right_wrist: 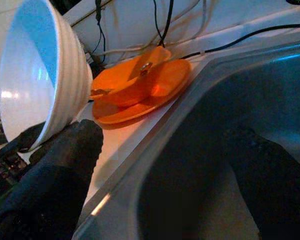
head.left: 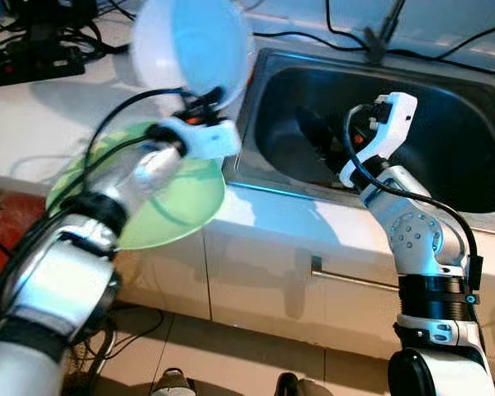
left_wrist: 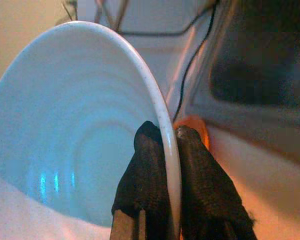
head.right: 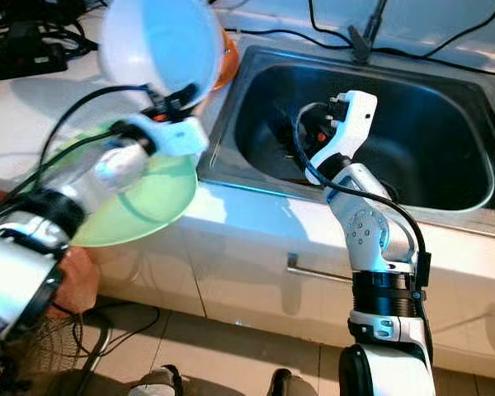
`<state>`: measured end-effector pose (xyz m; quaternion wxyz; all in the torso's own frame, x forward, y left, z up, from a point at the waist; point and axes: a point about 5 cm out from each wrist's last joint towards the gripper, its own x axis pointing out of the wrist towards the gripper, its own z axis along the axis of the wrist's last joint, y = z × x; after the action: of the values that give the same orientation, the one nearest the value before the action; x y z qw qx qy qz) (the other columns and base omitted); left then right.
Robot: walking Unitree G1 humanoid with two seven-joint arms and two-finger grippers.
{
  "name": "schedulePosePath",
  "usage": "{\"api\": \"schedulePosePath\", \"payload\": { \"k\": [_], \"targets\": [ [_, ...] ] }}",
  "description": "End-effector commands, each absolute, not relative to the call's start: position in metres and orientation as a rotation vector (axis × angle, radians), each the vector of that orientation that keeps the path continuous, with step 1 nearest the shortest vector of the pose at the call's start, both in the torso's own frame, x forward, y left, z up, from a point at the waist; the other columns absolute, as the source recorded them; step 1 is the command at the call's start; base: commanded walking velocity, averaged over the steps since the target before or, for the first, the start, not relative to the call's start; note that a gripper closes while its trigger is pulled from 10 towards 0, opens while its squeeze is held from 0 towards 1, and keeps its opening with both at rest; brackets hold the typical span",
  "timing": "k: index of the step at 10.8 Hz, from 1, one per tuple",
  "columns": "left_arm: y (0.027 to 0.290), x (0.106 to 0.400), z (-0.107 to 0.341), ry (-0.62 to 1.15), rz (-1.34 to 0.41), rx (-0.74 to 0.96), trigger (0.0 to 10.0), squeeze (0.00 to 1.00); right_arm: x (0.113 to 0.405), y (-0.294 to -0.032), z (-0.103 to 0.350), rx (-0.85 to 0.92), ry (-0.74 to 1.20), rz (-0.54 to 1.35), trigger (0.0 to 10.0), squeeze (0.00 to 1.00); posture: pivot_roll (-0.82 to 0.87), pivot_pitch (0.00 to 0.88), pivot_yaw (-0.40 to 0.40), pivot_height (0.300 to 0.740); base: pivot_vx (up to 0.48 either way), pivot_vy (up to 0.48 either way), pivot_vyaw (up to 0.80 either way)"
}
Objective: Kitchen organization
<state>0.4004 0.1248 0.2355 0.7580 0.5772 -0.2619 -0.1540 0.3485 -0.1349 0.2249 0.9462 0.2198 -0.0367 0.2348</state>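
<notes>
Left tool (head.left: 200, 106) pinches the rim of a white ribbed bowl (head.left: 194, 48), one finger (left_wrist: 149, 175) inside the wall and one outside, pressed tight on the edge. Bowl is off the surface (head.left: 33, 124), tipped on its side with the opening facing away from the sink (head.left: 445, 140). Below the left tool and its arm sits a light green bowl (head.left: 169, 206) at the front edge of the surface, partly overhanging the cabinet front; whether it rests flat is hard to tell since the arm covers much of it. Beyond the left tool, beside the sink's corner, orange plates (right_wrist: 140, 92) lie in a loose stack with a small metal item on top, too small to name.

Right tool (right_wrist: 165, 170) hangs above the sink, fingers spread wide, nothing between them. Sink basin beneath it looks dark, contents unclear.

Progress, as a judgement: mid-task. One bowl is picked up and in the air, not yet placed. Green bowl and orange plates look unsorted on the surface. Likely left: set the white bowl down somewhere, possibly nested in the green bowl or on the plates, then deal with the rest. Destination not shown. Cables run along the back of the surface behind both tools.
</notes>
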Motion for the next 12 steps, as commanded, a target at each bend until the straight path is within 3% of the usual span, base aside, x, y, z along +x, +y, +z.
{"api": "schedulePosePath", "payload": {
  "k": [1,4,6,8,11,12],
  "targets": [
    [0.115,0.401,0.244,-0.627,-0.341,1.265,0.0,0.0,0.347,-0.139,0.232,0.436,-0.109,0.471,10.0,0.0,0.05,0.17,-0.032,0.74,0.0,0.0,0.0],
    [0.113,0.402,0.258,-0.669,-0.302,1.252,0.0,0.0,0.347,-0.141,0.233,0.434,-0.116,0.464,10.0,0.0,0.05,0.162,-0.028,0.74,0.0,0.0,0.0],
    [0.113,0.396,0.292,-0.855,-0.238,1.192,0.0,0.0,0.35,-0.139,0.234,0.434,-0.125,0.464,10.0,0.0,0.06,0.146,-0.03,0.74,0.0,0.0,0.0],
    [0.115,0.393,0.3,-0.896,-0.234,1.178,0.0,0.0,0.352,-0.137,0.236,0.434,-0.132,0.471,10.0,0.0,0.07,0.139,-0.033,0.74,0.0,0.0,0.0],
    [0.107,0.387,0.3,-0.932,-0.3,1.152,0.0,0.0,0.357,-0.139,0.246,0.44,-0.163,0.473,10.0,0.0,0.07,0.108,-0.037,0.74,0.0,0.0,0.0],
    [0.093,0.38,0.299,-0.975,-0.372,1.125,0.0,0.0,0.357,-0.142,0.254,0.489,-0.182,0.482,10.0,0.0,0.08,0.098,-0.035,0.74,0.0,0.0,0.0]
  ]
}}
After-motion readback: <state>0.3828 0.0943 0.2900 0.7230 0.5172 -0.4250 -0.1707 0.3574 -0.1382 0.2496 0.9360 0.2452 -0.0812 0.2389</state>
